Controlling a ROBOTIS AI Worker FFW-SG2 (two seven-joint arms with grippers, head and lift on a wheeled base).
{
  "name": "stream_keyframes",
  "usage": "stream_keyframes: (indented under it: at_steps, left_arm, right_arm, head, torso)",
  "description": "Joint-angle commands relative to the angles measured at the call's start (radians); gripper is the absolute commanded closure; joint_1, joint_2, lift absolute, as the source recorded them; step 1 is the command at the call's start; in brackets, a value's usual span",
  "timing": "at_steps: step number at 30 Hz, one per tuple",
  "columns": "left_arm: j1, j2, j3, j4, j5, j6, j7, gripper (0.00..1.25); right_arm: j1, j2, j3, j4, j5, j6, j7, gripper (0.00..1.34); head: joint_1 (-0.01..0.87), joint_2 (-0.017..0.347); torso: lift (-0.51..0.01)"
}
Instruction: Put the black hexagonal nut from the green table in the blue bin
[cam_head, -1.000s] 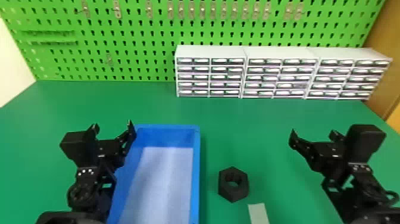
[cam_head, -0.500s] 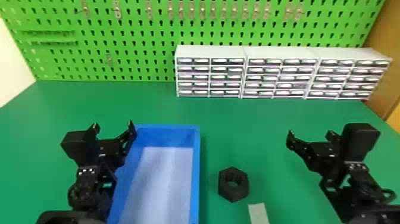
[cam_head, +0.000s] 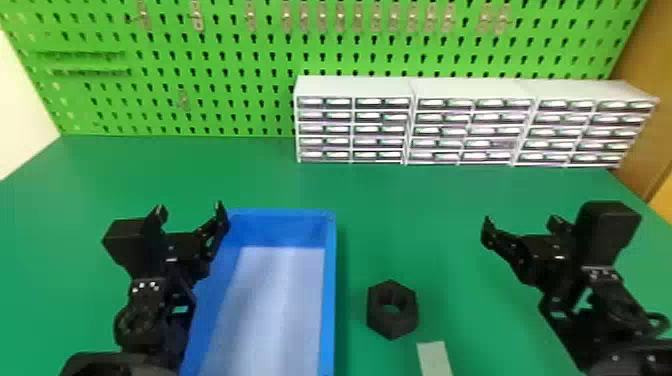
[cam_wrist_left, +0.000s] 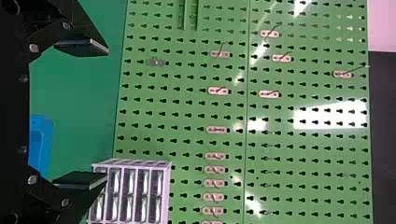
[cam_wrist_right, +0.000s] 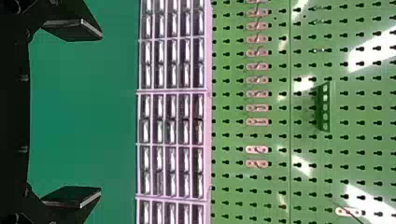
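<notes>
The flat black fingers (cam_wrist_right: 70, 30) of the right gripper (cam_head: 522, 223) are spread wide with nothing held; those of the left gripper (cam_head: 190, 210), by the blue rectangular bin (cam_head: 328, 300), are likewise parted. The black hexagonal nut (cam_head: 392, 327) is seen lying flat, beside the bin but apart from it, between the two grippers. Neither grasp nor transfer has been made, so the whole task is judged to be left: reaching, gripping, carrying and release. The green desk (cam_head: 440, 200) is also marked by a pale strip (cam_head: 435, 357). Behind, white drawer units (cam_head: 355, 86) are backed by a green perforated pegboard (cam_head: 225, 65) hung with small metal hooks (cam_head: 251, 15).
</notes>
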Motion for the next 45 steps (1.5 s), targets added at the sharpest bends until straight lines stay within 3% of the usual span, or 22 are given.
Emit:
stream_keyframes:
  at_steps: [1,10,20,35,45]
  left_arm:
    - [0.002,0.000,0.002,0.000,0.000,-0.003,0.000,0.32]
    - [0.004,0.001,0.005,0.000,0.000,-0.008,0.000,0.32]
    - [0.004,0.000,0.007,0.000,0.000,-0.009,0.000,0.32]
    - [0.001,0.000,0.005,0.000,-0.010,-0.009,0.000,0.32]
    - [-0.001,0.000,0.005,0.000,-0.013,-0.009,0.000,0.32]
  right_arm:
    - [-0.005,-0.012,-0.005,-0.023,-0.015,0.053,0.025,0.13]
    - [-0.048,-0.016,-0.039,-0.054,-0.015,0.206,0.165,0.13]
    - [-0.140,-0.020,-0.037,-0.097,0.125,0.461,0.415,0.13]
    - [-0.210,-0.026,-0.017,-0.095,0.291,0.599,0.696,0.13]
    - [-0.244,-0.039,0.012,-0.095,0.361,0.665,0.834,0.13]
  head:
    - [0.657,0.057]
    - [0.657,0.057]
    - [0.657,0.057]
    - [0.657,0.057]
    - [0.657,0.057]
  torso:
    - [-0.095]
    - [-0.095]
    - [-0.095]
    - [-0.095]
    - [-0.095]
